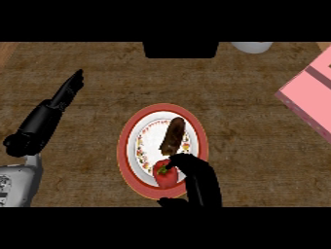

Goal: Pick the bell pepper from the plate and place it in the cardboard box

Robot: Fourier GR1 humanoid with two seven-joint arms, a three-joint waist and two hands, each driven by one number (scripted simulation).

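R hand [195,177] curled over red bell pepper [165,174], fingers on its top, pepper sitting at near edge of plate [123,146] on surface [254,160]. Just beyond hand, brown bar [173,135] on same plate. Far right of hand, well apart, pink box [316,99]. Off left, L hand [69,90], fingers straight, holding nothing

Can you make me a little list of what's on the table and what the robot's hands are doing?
plate: red rim, middle of the counter
bell pepper: red, on the plate's near side
brown bar: lying on the plate, just beyond the bell pepper
right hand: fingers curled round the bell pepper
left hand: open, resting at the left, holding nothing
box: pink, at the right, apart from the plate
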